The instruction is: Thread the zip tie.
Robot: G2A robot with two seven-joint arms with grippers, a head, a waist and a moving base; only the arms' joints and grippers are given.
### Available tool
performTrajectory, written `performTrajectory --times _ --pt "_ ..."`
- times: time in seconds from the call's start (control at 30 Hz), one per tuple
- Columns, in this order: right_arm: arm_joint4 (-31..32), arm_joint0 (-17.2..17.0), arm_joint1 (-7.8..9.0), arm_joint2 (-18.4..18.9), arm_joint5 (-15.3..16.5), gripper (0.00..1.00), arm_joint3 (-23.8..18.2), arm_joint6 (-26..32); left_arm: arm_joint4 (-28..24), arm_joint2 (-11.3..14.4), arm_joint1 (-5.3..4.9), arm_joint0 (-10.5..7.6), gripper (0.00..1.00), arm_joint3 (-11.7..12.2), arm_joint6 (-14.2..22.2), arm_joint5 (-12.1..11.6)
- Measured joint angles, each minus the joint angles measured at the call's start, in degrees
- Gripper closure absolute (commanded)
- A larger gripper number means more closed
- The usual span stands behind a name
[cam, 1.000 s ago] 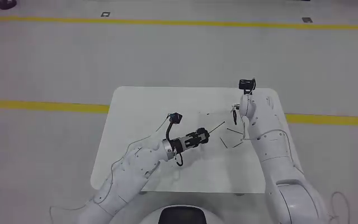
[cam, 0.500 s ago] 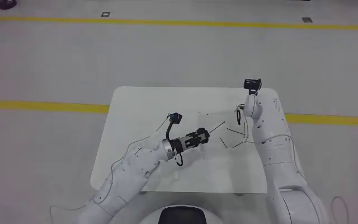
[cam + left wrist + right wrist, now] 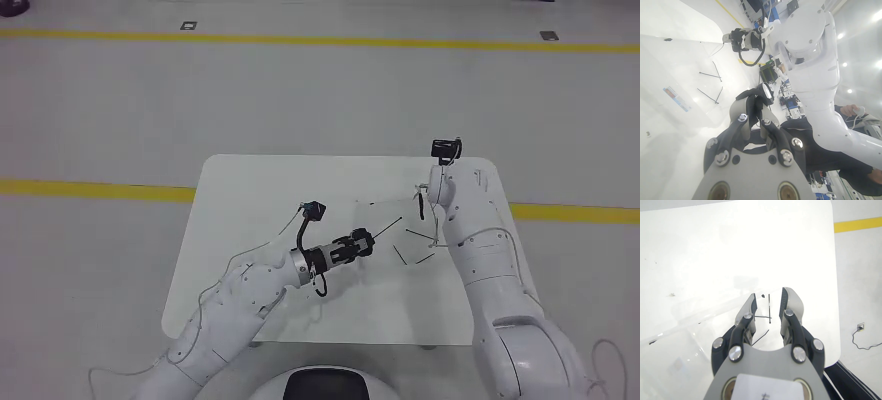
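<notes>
My left gripper [image 3: 370, 240] is near the middle of the white table [image 3: 260, 200], shut on a black zip tie [image 3: 388, 228]. The tie sticks out from the tip toward my right gripper [image 3: 419, 208]. In the left wrist view the pads [image 3: 753, 100] are pressed together, and the tie's far stretch [image 3: 716, 50] ends just short of the right gripper [image 3: 725, 38]. In the right wrist view my right gripper [image 3: 768, 292] is open and holds nothing. A small black tie head [image 3: 763, 295] lies on the table just beyond one fingertip.
Several loose black zip ties [image 3: 420, 235] lie on the table under and beside the right gripper, and show between its fingers [image 3: 769, 308]. A clear plastic bag with a label [image 3: 676, 98] lies flat there too. The table's right edge [image 3: 834, 275] is close.
The right arm swung a little toward the table's right edge, then came back to nearly where it was a second ago. The left arm and its tie have not moved.
</notes>
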State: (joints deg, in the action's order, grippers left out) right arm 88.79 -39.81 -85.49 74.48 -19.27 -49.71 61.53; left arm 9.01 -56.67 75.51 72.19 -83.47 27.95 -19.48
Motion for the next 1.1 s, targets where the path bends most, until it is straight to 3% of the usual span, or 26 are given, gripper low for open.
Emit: performTrajectory --times 1.1 --pt "1.17 6.79 -3.30 -1.34 -0.21 0.80 14.51 -4.01 0.00 0.00 0.00 0.00 1.00 0.00 0.00 0.00"
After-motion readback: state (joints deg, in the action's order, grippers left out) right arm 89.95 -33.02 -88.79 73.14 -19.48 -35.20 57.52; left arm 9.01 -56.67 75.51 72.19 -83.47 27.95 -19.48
